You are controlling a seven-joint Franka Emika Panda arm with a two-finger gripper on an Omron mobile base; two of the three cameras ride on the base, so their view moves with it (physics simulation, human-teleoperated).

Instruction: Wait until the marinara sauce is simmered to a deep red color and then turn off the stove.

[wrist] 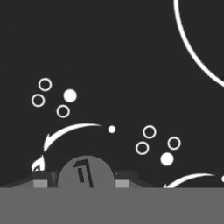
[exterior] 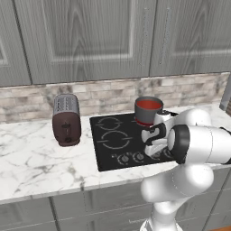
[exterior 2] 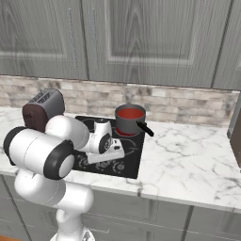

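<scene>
Marble surface (exterior: 31,162), stove (exterior: 106,151) set in it | sauce (exterior: 149,104) red in pan (exterior 2: 129,123) on rear burner | my jaws closed on front knob (wrist: 85,172) | risk: slipping off it, or turning a neighbouring knob; burner stays lit.

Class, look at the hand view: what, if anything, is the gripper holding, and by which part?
The gripper is shut on a round stove knob, one fingertip on each side of its rim, at the front edge of the stove.
</scene>
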